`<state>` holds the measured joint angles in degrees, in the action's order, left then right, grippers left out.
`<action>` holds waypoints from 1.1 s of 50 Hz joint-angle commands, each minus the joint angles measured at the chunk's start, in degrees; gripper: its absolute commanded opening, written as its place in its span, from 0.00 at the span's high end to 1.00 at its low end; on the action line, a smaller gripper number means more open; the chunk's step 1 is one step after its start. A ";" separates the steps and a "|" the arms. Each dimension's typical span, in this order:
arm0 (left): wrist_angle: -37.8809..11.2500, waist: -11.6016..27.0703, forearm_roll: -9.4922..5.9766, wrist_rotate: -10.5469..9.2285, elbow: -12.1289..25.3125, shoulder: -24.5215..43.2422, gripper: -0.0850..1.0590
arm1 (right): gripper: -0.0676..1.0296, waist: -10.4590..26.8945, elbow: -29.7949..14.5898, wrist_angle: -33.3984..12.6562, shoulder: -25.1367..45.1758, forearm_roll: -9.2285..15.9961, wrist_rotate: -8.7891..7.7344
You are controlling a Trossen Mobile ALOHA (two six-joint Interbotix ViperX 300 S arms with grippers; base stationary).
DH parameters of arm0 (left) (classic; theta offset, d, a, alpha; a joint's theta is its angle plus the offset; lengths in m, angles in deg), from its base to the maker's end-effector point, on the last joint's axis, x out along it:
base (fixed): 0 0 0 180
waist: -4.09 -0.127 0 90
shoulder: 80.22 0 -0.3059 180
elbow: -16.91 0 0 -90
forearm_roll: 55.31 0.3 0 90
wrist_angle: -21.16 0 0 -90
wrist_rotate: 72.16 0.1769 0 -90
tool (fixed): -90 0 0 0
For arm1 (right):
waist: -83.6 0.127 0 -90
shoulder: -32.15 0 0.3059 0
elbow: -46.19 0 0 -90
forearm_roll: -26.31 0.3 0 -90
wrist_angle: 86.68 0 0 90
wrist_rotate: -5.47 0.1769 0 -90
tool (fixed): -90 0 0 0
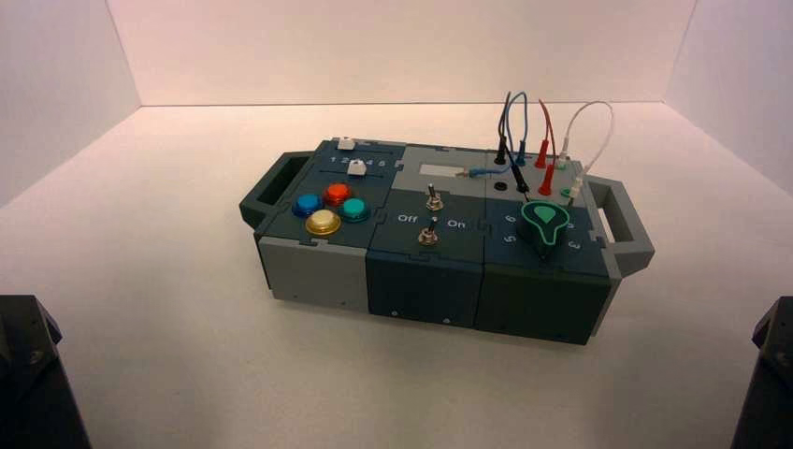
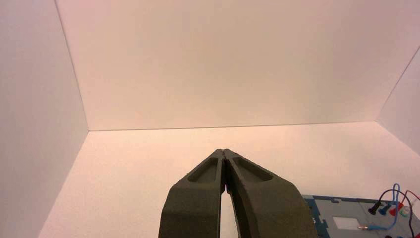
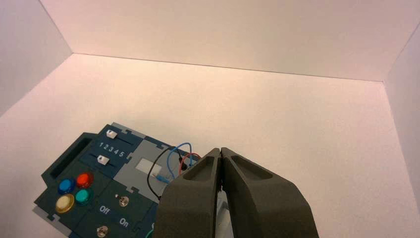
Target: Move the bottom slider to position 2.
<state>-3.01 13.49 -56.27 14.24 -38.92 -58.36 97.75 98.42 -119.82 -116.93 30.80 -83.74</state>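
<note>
Fingers (image 2: 198,198) absent from high view.Fingers (image 2: 198,203) fill wrist views only.

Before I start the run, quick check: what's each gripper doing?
Left gripper: closed, holding nothing, parked off the box's left side.
Right gripper: closed, holding nothing, parked off its right side.

Box (image 1: 425,253) panels dark teal and grey; slider knobs (image 3: 102,159) white; buttons (image 3: 84,179) red, blue, green, yellow.

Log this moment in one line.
left claw: shut, idle front left | right claw: shut, idle front right | bottom slider: untouched
</note>
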 commanded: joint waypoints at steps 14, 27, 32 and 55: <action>0.53 -0.09 0.18 0.26 0.97 0.35 0.95 | 0.96 -0.26 -0.70 0.26 0.70 0.62 0.44; -1.23 -0.09 0.00 0.18 1.49 3.25 0.95 | 0.96 -0.09 -1.41 -1.41 4.75 3.60 0.44; -2.55 -0.09 -0.18 0.18 1.93 6.06 0.95 | 0.96 0.26 -2.29 -3.16 8.53 5.71 0.44; -6.24 4.48 -0.97 0.18 4.48 22.41 0.95 | 0.96 11.95 -10.90 -5.89 27.86 14.06 0.26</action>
<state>-9.25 16.66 -57.06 14.33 -36.72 -38.14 105.75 92.10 -126.06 -93.29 43.36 -83.92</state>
